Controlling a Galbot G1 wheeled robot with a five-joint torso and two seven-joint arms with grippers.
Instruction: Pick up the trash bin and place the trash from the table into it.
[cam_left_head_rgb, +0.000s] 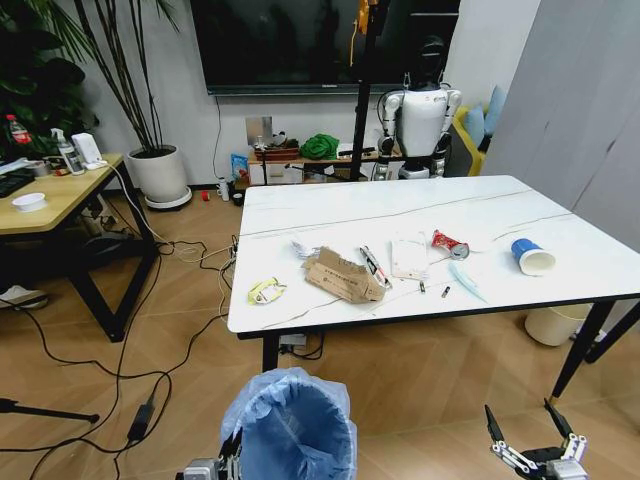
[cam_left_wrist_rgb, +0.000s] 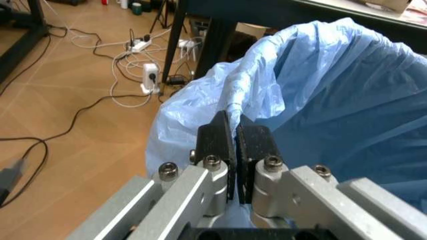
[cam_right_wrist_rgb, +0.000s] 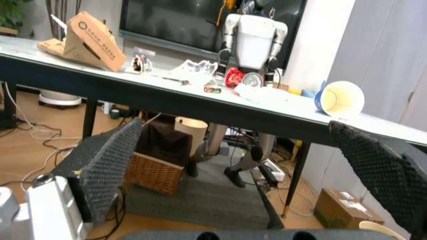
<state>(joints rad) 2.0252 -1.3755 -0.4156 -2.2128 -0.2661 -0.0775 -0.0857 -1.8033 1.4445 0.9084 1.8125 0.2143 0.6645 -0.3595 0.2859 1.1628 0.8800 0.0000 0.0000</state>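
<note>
Crinkly light blue plastic lines the small round trash bin (cam_left_head_rgb: 290, 425), which sits low in the head view just in front of the near edge of the counter (cam_left_head_rgb: 330, 215), a large white marble-look top with a black edge and slim black legs; the left end effector (cam_left_wrist_rgb: 233, 131) is clamped on the bin's rolled bag rim, its two black fingers (cam_left_wrist_rgb: 215, 142) pressed together with only the blue film between them, so the bin's open mouth lies directly beyond and beside the fingertips; on the counter, from the robot's left, lie a small yellow wrapper (cam_left_head_rgb: 265, 291), a crumpled piece of white paper (cam_left_head_rgb: 305, 247), a torn brown cardboard piece (cam_left_head_rgb: 344, 275), a flat clear plastic pack (cam_left_head_rgb: 409, 256), a crushed red can (cam_left_head_rgb: 449, 244) and a blue-and-white paper cup (cam_left_head_rgb: 531, 257) tipped on its side, with a few small dark bits (cam_left_head_rgb: 433, 290) near the front edge; all this litter rests well apart from both end effectors; the right end effector (cam_left_head_rgb: 529, 437) hangs low at the robot's right, below the counter's level, its fingers spread apart and holding nothing; in the right wrist view the textured black fingers (cam_right_wrist_rgb: 107, 162) frame the counter's underside from beneath.
</note>
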